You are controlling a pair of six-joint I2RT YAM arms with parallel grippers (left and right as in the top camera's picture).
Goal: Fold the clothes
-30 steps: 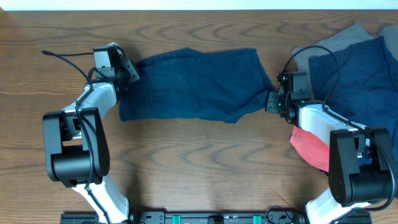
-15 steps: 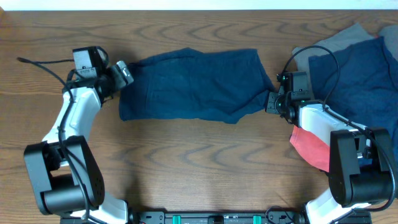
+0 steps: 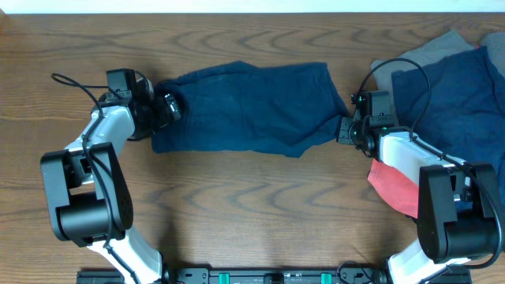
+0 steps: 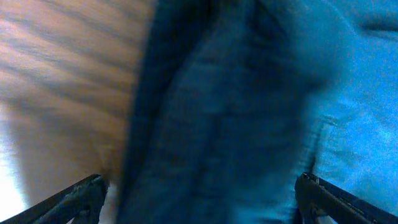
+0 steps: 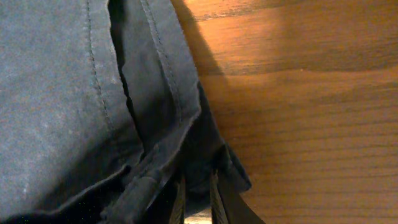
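Navy, grey and red cloth garments (image 3: 465, 87) are lying piled upper right. Wrinkled dark navy shorts (image 3: 245, 106) are stretching left-to-right; left gripper (image 3: 169, 106) gaping empty, right gripper (image 3: 344, 128) pinching their corner.

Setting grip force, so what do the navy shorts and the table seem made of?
The navy shorts look like woven cotton, matte, with stitched seams and soft wrinkles. The table looks like wood or wood-look laminate, smooth; grain shows, which one is unclear.
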